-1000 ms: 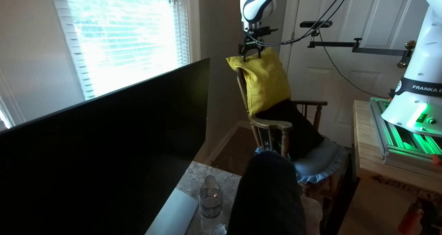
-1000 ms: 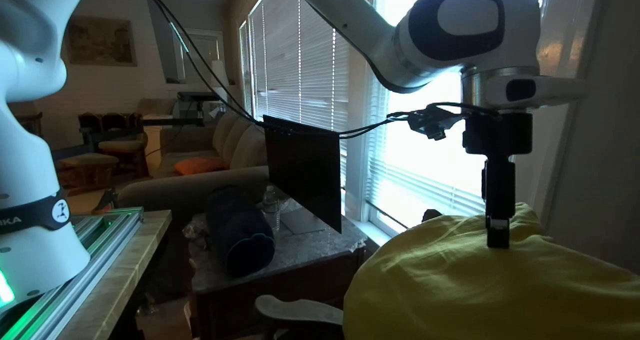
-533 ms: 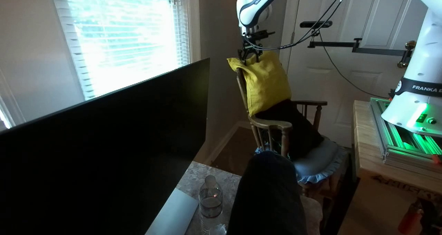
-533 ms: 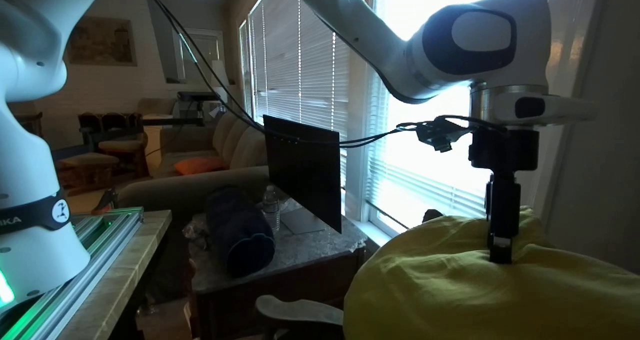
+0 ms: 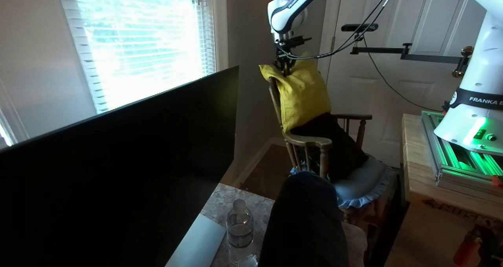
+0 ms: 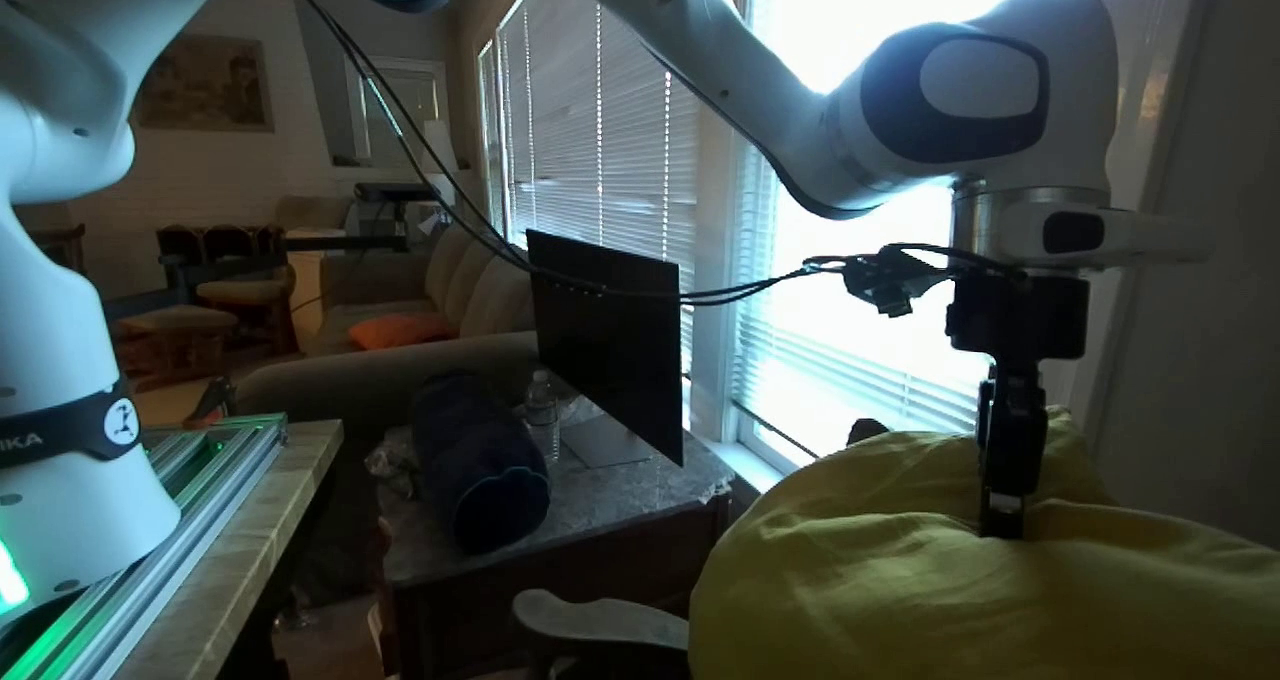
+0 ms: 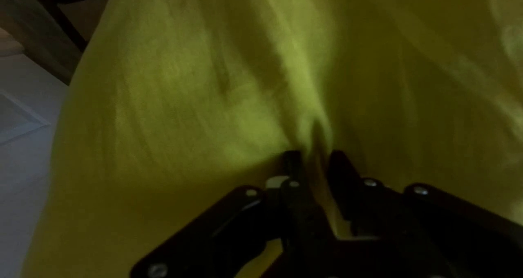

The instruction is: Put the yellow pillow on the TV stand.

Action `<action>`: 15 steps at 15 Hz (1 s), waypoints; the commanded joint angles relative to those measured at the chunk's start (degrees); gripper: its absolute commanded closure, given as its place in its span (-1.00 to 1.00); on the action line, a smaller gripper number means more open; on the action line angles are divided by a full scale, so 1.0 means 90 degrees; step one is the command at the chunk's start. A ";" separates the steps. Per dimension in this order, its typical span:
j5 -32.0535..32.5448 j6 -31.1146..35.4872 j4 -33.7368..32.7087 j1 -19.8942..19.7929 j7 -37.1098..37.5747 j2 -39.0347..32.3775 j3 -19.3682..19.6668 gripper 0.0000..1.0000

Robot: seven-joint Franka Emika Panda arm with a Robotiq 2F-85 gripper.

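The yellow pillow [image 5: 308,102] leans upright on a wooden chair, its upper part reaching over the chair back. My gripper [image 5: 285,74] points down into its top edge. In the wrist view the gripper [image 7: 314,155] has its fingers drawn close together, a fold of yellow fabric pinched between them. Creases in the pillow [image 7: 171,106] run toward that fold. The fingertips sink partly into the cloth in an exterior view, where the pillow [image 6: 900,600] fills the lower right. The TV stand [image 6: 610,505] has a greyish marbled top and bears a large black screen [image 6: 605,345].
On the stand lie a dark rolled bundle [image 6: 480,470], a plastic bottle [image 5: 240,227] and a flat silver thing [image 5: 200,239]. A chair armrest [image 5: 308,140] rises between pillow and stand. Below the pillow rests a dark cloth [image 5: 334,141]. My base sits on a wooden table [image 5: 414,161].
My gripper has lowered into the pillow's top edge, and its fingers have come together, gathering fabric between them. The pillow has otherwise barely moved.
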State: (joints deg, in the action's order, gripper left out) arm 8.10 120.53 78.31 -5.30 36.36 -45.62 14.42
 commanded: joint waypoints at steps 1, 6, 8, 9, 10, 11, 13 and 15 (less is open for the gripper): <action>-0.0156 -0.0324 -0.0427 -0.0062 -0.0079 -0.0324 -0.0022 1.00; -0.0146 -0.0524 -0.0061 -0.0056 -0.0437 0.0202 -0.0073 0.99; -0.0204 -0.0697 0.0131 -0.0122 -0.0784 0.0618 -0.0123 0.99; -0.0242 -0.0835 0.0183 -0.0158 -0.0988 0.0814 -0.0149 0.99; -0.0300 -0.0923 0.0261 -0.0204 -0.1204 0.1040 -0.0180 0.99; -0.0389 -0.1054 0.0342 -0.0255 -0.1438 0.1275 -0.0240 0.99; -0.0529 -0.1385 0.0463 -0.0343 -0.1859 0.1721 -0.0317 0.99; -0.0671 -0.1745 0.0585 -0.0435 -0.2295 0.2155 -0.0406 0.99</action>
State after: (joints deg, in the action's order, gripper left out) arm 4.58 107.86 78.61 -7.68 21.27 -33.69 12.78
